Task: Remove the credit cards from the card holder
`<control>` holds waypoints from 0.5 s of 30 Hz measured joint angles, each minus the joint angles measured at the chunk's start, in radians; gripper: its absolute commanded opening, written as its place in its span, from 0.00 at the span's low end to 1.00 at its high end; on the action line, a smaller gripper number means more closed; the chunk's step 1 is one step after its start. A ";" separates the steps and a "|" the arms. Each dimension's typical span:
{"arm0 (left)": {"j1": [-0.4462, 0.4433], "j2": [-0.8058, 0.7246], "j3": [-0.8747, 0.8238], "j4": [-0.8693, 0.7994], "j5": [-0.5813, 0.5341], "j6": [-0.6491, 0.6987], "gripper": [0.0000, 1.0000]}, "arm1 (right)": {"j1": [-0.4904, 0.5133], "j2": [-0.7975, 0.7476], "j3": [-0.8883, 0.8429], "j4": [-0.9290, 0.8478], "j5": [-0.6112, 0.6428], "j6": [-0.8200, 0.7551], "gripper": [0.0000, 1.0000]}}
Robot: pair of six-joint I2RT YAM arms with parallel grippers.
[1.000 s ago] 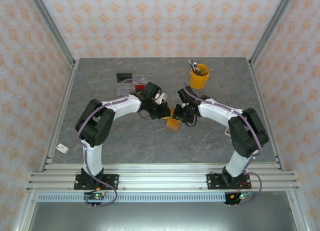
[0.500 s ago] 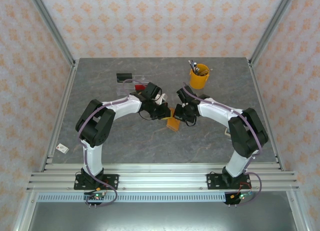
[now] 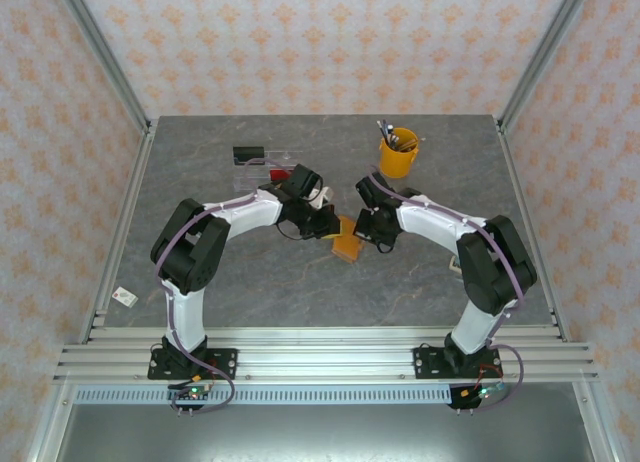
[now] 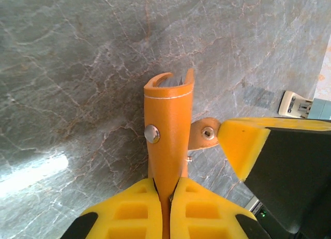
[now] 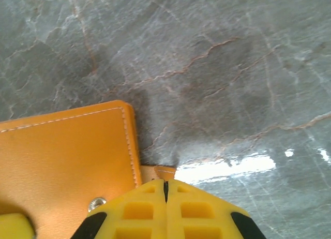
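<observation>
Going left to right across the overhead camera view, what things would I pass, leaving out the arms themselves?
small white tag → clear tray → card holder → yellow cup of pens

The left arm point(image 3: 245, 212) and right arm point(image 3: 435, 220) have white shells between bulky black joints point(image 3: 190, 252), with purple cables point(image 3: 168, 302) trailing to black base plates point(image 3: 190, 363). The left gripper point(image 4: 166, 192) and right gripper point(image 5: 165, 190) have yellow fingers moulded with square recesses.
</observation>
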 measured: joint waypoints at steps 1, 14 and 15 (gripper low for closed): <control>0.004 0.000 -0.002 0.000 0.000 0.000 0.00 | -0.002 0.000 -0.002 0.000 0.001 0.000 0.00; 0.011 0.000 -0.007 0.001 0.014 0.000 0.00 | 0.039 0.025 0.048 -0.010 -0.043 -0.046 0.32; 0.011 0.000 -0.007 0.001 0.014 0.000 0.00 | 0.045 0.032 0.055 -0.010 -0.040 -0.046 0.33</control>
